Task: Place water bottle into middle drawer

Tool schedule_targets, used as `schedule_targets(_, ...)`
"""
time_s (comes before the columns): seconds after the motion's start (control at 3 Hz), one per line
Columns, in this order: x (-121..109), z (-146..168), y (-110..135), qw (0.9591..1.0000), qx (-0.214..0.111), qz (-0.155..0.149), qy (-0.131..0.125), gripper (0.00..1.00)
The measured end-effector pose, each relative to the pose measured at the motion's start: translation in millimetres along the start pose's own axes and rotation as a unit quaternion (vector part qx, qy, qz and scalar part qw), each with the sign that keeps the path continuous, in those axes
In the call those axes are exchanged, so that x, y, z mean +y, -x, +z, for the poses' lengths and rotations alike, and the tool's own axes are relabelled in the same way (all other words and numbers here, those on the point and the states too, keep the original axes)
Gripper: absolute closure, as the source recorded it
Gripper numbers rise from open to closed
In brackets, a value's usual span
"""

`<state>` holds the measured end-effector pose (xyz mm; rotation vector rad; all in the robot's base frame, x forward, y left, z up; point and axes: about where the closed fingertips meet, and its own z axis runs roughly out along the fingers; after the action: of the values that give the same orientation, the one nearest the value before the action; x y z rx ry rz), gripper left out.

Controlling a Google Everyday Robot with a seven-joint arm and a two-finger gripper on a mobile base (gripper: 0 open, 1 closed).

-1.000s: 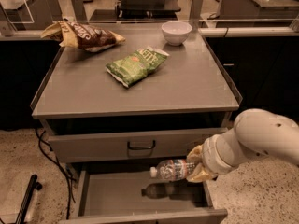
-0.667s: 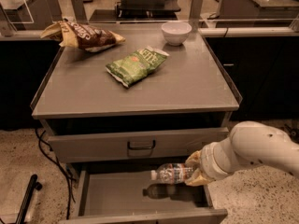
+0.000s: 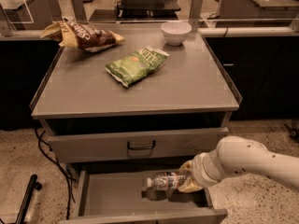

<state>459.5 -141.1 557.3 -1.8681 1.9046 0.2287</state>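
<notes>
Over middle drawer (image 3: pixel 112 197), gripper (image 3: pixel 186 181) holding water bottle (image 3: pixel 164 180)

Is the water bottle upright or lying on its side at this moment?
On its side: the water bottle is horizontal, cap pointing left, held by the gripper just above the open middle drawer floor, shadow beneath it.

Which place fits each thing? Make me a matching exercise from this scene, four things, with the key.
Things:
1. water bottle
2. white bowl
3. green chip bag
4. brown chip bag

Places:
A. far left corner of the cabinet top
B. lying sideways in the gripper, above the floor of the open middle drawer
C. far right part of the cabinet top
D. middle of the cabinet top

Pairs: 1-B, 2-C, 3-D, 4-A
</notes>
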Motion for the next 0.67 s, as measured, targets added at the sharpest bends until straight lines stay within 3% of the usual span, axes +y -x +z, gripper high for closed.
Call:
schedule_targets(0.33,1,3,-1,1.0,-0.001,0.001,0.001,1.0)
schedule_targets(0.67,2,19,-17,0.9999,0.015,-0.005,-0.003,1.0)
